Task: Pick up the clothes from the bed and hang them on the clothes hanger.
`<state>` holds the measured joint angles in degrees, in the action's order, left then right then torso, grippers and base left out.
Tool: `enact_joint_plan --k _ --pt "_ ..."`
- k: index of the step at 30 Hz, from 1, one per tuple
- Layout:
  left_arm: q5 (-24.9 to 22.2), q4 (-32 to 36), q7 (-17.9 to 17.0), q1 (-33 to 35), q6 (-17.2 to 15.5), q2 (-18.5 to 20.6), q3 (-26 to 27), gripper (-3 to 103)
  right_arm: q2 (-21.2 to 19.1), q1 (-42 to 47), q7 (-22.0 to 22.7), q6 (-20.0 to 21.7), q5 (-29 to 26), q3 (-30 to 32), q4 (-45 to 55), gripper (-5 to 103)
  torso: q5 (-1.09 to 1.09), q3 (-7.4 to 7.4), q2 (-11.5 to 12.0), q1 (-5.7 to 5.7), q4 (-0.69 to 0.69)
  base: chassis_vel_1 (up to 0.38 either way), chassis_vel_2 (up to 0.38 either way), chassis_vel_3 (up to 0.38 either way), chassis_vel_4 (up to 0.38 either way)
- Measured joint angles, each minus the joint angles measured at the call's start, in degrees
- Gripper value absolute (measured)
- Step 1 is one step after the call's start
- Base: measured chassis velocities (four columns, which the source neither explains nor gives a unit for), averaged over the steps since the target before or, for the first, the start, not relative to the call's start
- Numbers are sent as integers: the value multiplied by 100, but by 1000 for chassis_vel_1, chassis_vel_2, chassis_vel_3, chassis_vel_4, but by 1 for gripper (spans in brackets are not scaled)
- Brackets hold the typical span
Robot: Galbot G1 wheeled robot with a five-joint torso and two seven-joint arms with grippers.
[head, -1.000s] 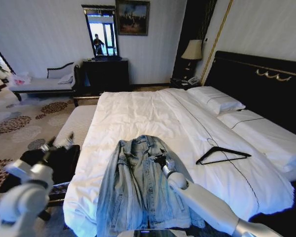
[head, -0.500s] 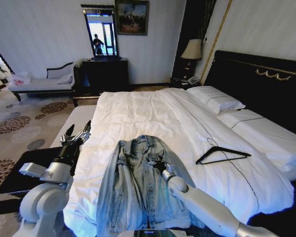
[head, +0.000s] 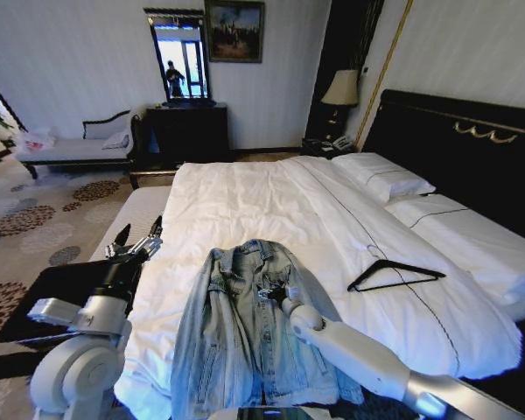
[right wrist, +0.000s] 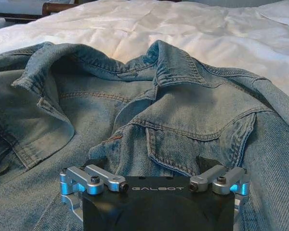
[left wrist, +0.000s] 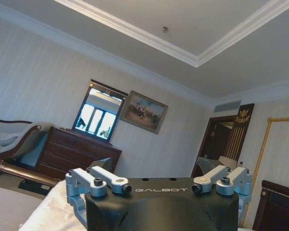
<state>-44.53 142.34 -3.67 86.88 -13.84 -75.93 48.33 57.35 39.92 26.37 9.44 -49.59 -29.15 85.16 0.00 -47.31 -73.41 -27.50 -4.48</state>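
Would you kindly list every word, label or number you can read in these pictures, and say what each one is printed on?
"GALBOT": on the black body of the left gripper, which is raised by the bed's edge.
"GALBOT": on the black body of the right gripper, which is down on the denim jacket.
The framed picture on the wall has no readable text.

one denim jacket lies on one bed, beside one black clothes hanger. two white pillows sit at the headboard (the nearer one partly cut off by the frame edge). two grippers: the left gripper and the right gripper. one bedside lamp, one mirror, one framed painting, one dark dresser.
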Motion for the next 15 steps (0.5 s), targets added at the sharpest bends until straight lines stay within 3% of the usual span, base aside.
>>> enact_joint_plan --k 9,15 --pt "-5 -94 -21 21 7 36 73 100 -141 71 343 66 -492 15 812 100 -1 0 0 0 1 0 0 0 0" --pt "62 -101 -28 44 11 -19 9 100 -226 159 436 215 -425 -151 888 100 0 0 0 0 0 0 0 0 0"
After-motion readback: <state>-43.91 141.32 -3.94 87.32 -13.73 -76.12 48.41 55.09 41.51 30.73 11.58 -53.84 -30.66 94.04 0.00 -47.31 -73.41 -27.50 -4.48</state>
